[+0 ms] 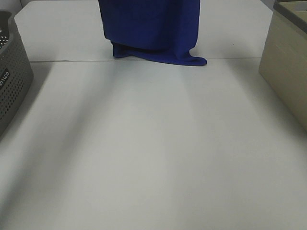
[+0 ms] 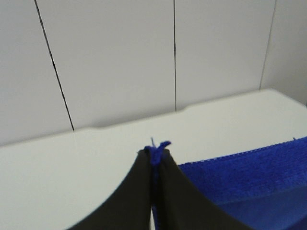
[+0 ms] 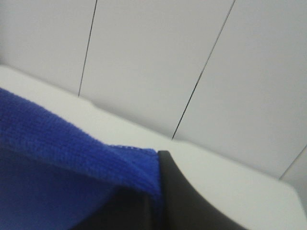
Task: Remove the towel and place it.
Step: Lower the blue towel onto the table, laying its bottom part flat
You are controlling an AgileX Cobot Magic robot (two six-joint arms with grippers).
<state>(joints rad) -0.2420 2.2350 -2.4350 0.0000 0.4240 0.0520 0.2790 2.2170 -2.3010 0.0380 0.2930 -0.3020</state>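
Left end effector [image 2: 154,153] and right end effector [image 3: 159,160] pinch towel [image 1: 151,28] (basket [image 1: 17,72] lettering cropped).

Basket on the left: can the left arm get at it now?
Probably not freely. The table before the basket lies bare, but the left jaws are shut on the towel, which the right jaws also hold.

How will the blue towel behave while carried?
Likely floppy: the large royal-blue microfibre towel hangs limp, its lower edge crumpled on the white table. Probably light: edge pinches in the left claw and right claw hold it. It may drag and bunch if moved low.
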